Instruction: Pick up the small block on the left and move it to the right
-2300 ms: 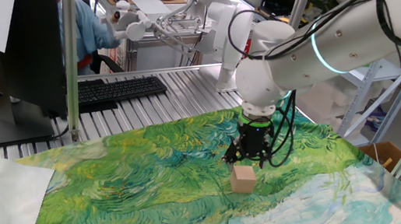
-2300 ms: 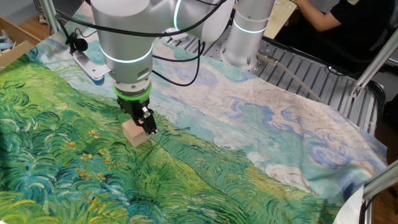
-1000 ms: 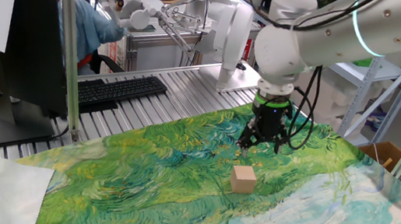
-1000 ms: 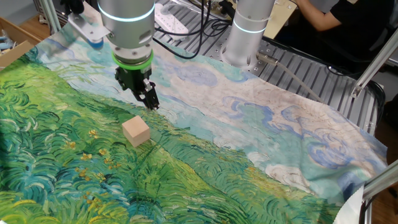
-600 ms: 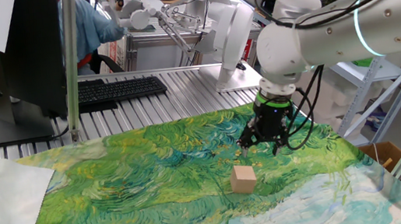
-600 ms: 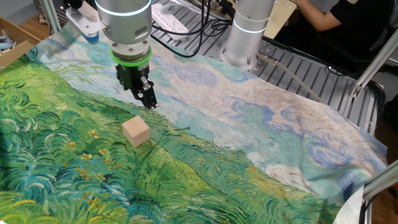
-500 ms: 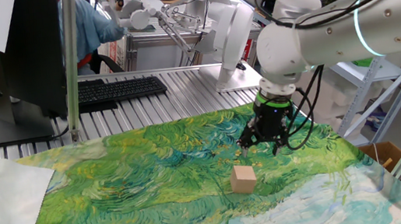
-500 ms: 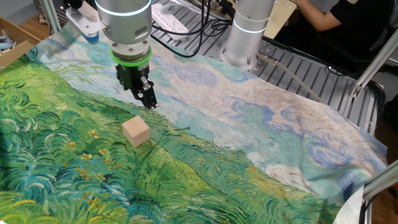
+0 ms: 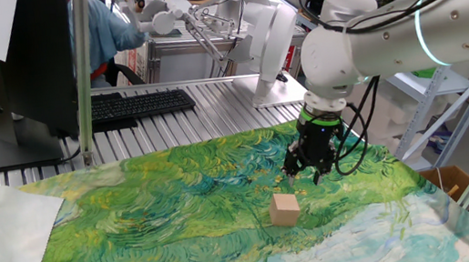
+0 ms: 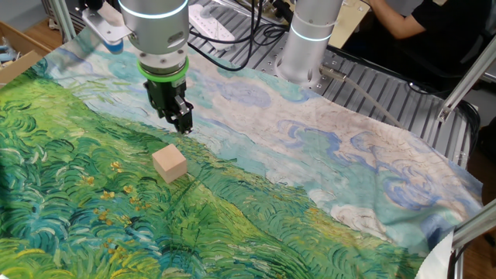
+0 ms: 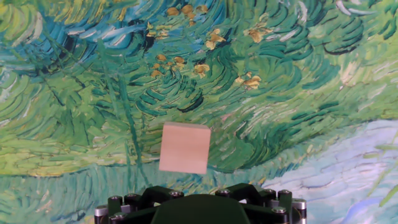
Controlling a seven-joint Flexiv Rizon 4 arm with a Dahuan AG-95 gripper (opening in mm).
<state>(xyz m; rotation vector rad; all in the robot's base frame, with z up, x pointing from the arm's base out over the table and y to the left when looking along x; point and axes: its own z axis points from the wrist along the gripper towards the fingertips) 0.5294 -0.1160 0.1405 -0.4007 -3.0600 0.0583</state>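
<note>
The small block (image 9: 285,208), a plain light tan wooden cube, lies alone on the painted green cloth (image 9: 136,218). It also shows in the other fixed view (image 10: 170,163) and in the hand view (image 11: 185,147), just ahead of the hand's dark body. My gripper (image 9: 305,173) hangs a little above the cloth, beyond the block and apart from it. In the other fixed view the gripper (image 10: 184,126) shows its fingers still fairly wide apart and holding nothing. The fingertips do not show in the hand view.
A black keyboard (image 9: 139,105) lies on the ribbed metal table behind the cloth. An upright aluminium post (image 9: 80,79) stands at the back left. The robot's base column (image 10: 310,39) stands behind the cloth, and a person (image 10: 418,23) sits beyond it.
The gripper left the block on the cloth and rose and drew back from it. Over the last half second its fingers have come closer together. The block has not moved.
</note>
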